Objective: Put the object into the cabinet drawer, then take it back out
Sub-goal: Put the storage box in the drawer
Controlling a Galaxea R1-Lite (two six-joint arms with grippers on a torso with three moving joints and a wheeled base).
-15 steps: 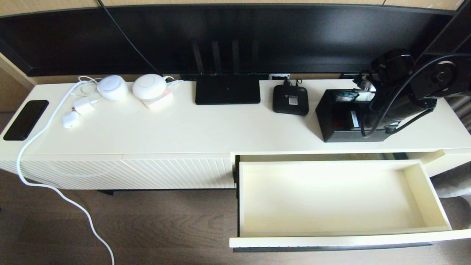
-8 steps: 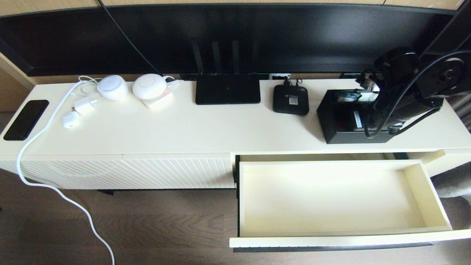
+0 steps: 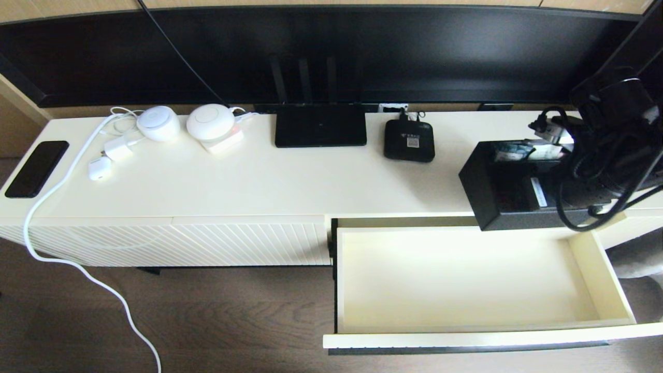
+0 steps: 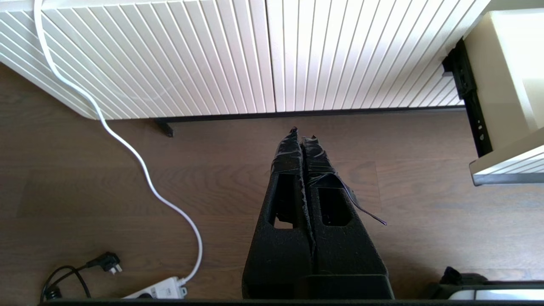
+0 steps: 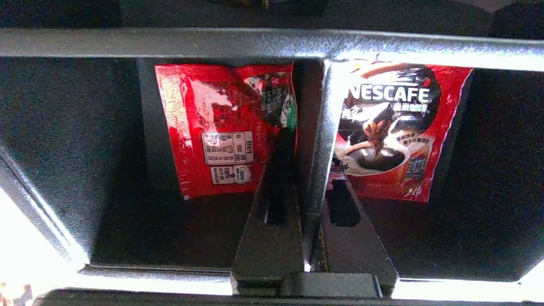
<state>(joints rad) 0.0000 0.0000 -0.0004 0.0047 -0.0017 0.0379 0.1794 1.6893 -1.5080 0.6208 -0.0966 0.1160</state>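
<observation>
The black organizer box (image 3: 510, 191) hangs at the cabinet top's front edge, over the back right of the open cream drawer (image 3: 456, 280). My right arm (image 3: 606, 155) reaches into the box from above. My right gripper (image 5: 312, 144) is shut on the box's inner divider (image 5: 323, 106), one finger in each square compartment. Red coffee packets (image 5: 221, 127) (image 5: 391, 131) lie in those compartments. The drawer's inside holds nothing. My left gripper (image 4: 302, 134) is shut and empty, parked above the wood floor in front of the ribbed cabinet front (image 4: 255, 55); the head view does not show it.
On the cabinet top sit a flat black router (image 3: 320, 126), a small set-top box (image 3: 409, 140), two white round devices (image 3: 158, 123) (image 3: 210, 122), chargers (image 3: 111, 155) and a phone (image 3: 36, 168). A white cable (image 3: 67, 259) trails to a power strip (image 4: 157, 291) on the floor.
The right arm has lifted the organizer box and carried it forward and to the right, from the cabinet top to over the drawer's back edge. The left arm has not moved.
</observation>
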